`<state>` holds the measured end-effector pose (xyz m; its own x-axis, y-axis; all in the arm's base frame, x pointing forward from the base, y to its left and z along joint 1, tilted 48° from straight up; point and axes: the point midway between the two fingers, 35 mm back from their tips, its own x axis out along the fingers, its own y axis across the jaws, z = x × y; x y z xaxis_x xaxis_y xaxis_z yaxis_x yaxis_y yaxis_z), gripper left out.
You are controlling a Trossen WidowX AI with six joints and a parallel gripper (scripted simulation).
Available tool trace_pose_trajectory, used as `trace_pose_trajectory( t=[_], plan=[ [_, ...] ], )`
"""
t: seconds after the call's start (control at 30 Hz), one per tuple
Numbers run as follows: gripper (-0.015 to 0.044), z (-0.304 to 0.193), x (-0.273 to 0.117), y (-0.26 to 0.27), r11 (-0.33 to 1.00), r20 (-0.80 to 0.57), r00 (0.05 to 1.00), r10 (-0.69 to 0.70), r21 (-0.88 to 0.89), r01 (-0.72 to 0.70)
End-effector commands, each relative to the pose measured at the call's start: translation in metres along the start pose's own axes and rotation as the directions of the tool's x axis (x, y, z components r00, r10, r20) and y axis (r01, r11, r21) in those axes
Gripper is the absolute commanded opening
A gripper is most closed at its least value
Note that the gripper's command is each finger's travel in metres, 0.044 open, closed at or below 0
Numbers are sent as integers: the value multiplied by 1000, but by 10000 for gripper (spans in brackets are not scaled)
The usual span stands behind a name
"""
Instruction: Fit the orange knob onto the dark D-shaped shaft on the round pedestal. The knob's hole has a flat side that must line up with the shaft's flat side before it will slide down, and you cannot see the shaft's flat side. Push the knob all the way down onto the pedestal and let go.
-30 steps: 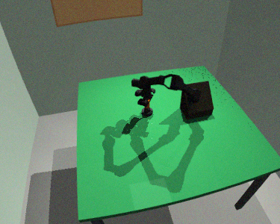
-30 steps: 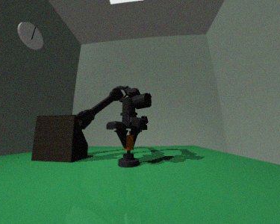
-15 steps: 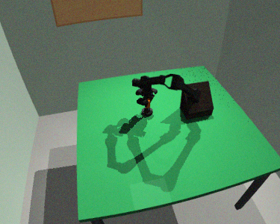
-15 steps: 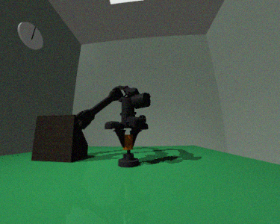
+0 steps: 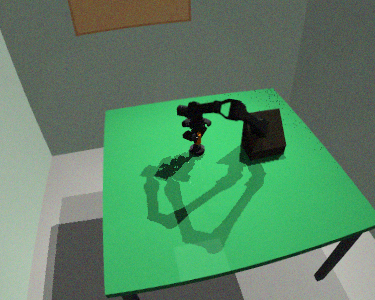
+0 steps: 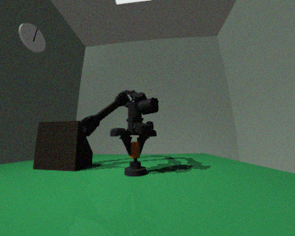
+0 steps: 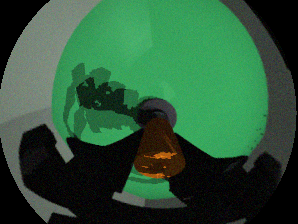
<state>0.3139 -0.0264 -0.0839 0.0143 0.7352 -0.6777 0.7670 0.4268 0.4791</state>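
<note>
A green tabletop (image 5: pixel 152 135) (image 6: pixel 104 197) (image 7: pixel 215 60) spreads beneath the hand, smooth and matte, crossed by overlapping shadows. Behind the hand and off to one side sits a dark brown block (image 5: pixel 264 145) (image 6: pixel 57 145), boxy, flat-faced and dull like wood or card; it raises the foot of the arm above the tabletop. The black arm (image 5: pixel 207 107) (image 6: pixel 105 112), jointed and angular, reaches out from the block and bends down, so the hand (image 5: pixel 199 136) (image 6: pixel 135 149) (image 7: pixel 158 133) points at the tabletop.

Directly below the hand stands a round, dark grey pedestal (image 5: pixel 197 150) (image 6: pixel 135 171) (image 7: pixel 171 111), a low disc with a narrower step on top; its broad base probably keeps it steady. A thin dark shaft (image 6: pixel 135 160) shows between that step and the knob.

The hand is closed on the orange knob (image 5: pixel 199 138) (image 6: pixel 135 149) (image 7: pixel 160 150), one tapering finger on each side. The knob is a smooth, upright, slightly glossy piece, held over the shaft, presumably so its hole can meet the tip. It is not down on the pedestal. Whether the shaft has entered the hole, or the flat sides agree, cannot be told. A small turn with light downward pressure would likely find the match; pushing hard while misaligned could tilt the knob.
</note>
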Motion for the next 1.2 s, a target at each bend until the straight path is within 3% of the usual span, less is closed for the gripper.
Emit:
trace_pose_trajectory(
  t=[0.0, 1.17],
  plan=[
    [0, 2, -1, 2, 1000, 2, 1000, -2, 5, 2],
    [0, 0, -3, 0, 999, 2, 1000, -2, 52, 2]
  ],
)
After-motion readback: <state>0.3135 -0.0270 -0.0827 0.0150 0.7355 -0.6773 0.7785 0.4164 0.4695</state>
